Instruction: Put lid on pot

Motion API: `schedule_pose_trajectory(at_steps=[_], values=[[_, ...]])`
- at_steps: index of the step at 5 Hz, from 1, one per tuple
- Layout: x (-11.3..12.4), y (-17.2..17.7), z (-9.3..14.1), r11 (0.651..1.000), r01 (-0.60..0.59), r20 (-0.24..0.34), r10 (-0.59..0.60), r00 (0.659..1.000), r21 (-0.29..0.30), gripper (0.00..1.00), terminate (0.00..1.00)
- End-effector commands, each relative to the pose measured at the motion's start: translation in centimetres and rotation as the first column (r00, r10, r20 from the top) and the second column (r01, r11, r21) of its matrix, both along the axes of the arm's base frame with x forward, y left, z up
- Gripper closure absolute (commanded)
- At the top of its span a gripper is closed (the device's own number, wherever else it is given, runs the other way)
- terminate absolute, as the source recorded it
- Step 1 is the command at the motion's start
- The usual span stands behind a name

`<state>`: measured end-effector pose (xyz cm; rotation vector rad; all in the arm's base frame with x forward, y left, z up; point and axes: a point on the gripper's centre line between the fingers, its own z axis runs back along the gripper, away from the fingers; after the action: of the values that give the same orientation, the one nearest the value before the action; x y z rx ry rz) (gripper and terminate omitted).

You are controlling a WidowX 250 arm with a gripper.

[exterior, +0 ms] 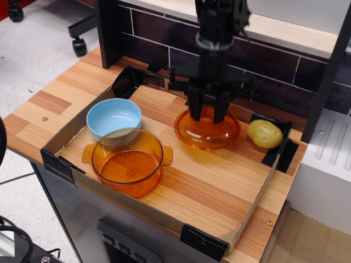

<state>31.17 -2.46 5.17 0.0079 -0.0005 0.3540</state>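
Pot (128, 162) before bowl (114, 117); lid (207, 129) right; potato (265, 133) farther right.

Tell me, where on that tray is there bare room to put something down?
The widest bare wood lies at the tray's front right, between the pot, the lid and the potato. A smaller patch sits between the bowl and the lid. The left is crowded: bowl and pot touch.

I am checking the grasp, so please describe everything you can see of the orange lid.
The lid is round, shallow-domed and transparent orange, like glass or plastic. It sits toward the back of the cardboard-edged tray, left of the potato and apart from the pot. The gripper stands over its centre, fingers closed around the knob, which they hide. Whether the lid touches the wood is unclear.
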Motion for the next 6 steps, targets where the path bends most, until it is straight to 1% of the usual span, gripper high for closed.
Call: schedule_pose_trajectory(at_steps=[1, 2, 3, 4, 5, 6], values=[[-1.4, -0.2, 6.3, 0.996, 0.046, 0.113, -0.036, 0.993, -0.082, 1.0, 0.0], [-3.2, 0.6, 7.2, 0.992, 0.083, 0.122, -0.07, 0.99, -0.1, 1.0, 0.0], [-4.6, 1.7, 7.0, 0.986, 0.12, 0.103, -0.109, 0.989, -0.116, 1.0, 0.0], [-5.4, 3.0, 6.5, 0.984, 0.141, 0.097, -0.13, 0.987, -0.108, 1.0, 0.0], [-6.0, 4.0, 5.6, 0.981, 0.158, 0.061, -0.152, 0.986, -0.111, 1.0, 0.0], [-7.2, 5.4, 4.5, 0.976, 0.195, 0.054, -0.191, 0.98, -0.097, 1.0, 0.0]])
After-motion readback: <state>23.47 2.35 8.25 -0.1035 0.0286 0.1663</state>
